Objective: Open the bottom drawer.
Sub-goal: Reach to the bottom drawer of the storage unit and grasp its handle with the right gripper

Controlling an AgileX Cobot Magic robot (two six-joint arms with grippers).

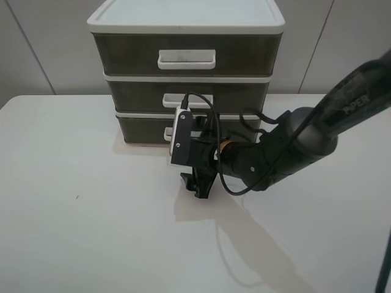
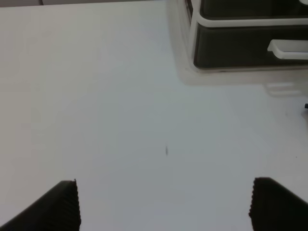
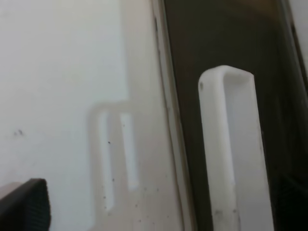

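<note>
Right jaws, spread: one ribbed finger [image 3: 24, 207] shows at one edge of my right wrist view, and a dark blur at the opposite edge is probably its partner. Nothing is pinched. Close ahead, between those two edges, runs the white handle [image 3: 233, 144] of the bottom drawer [image 1: 143, 129]. Whether my tips already bracket the bar is hidden. Beside it the glossy table [image 1: 73, 232] mirrors the handle faintly.

Seen from above, my right arm [image 1: 293, 143] reaches in from the right across the middle, and its wrist camera [image 1: 179, 137] covers most of that handle.

Bottom drawer: lowest tier of the three-drawer unit [image 1: 183, 67] at the table's far middle. Its front sits flush with the tier above, so I judge it shut and the task barely begun.

Left jaws, also spread and empty: two fingers [image 2: 65, 207] wide apart over the table, well away from the unit.

Step in hand, as I read it: seating on the handle. To do it well, slip one finger into the loop and close firmly on the bar. Then draw straight back along the drawer's travel, keeping the low finger clear of the table. Risk: the unit looks light and may slide with the pull instead of opening.
</note>
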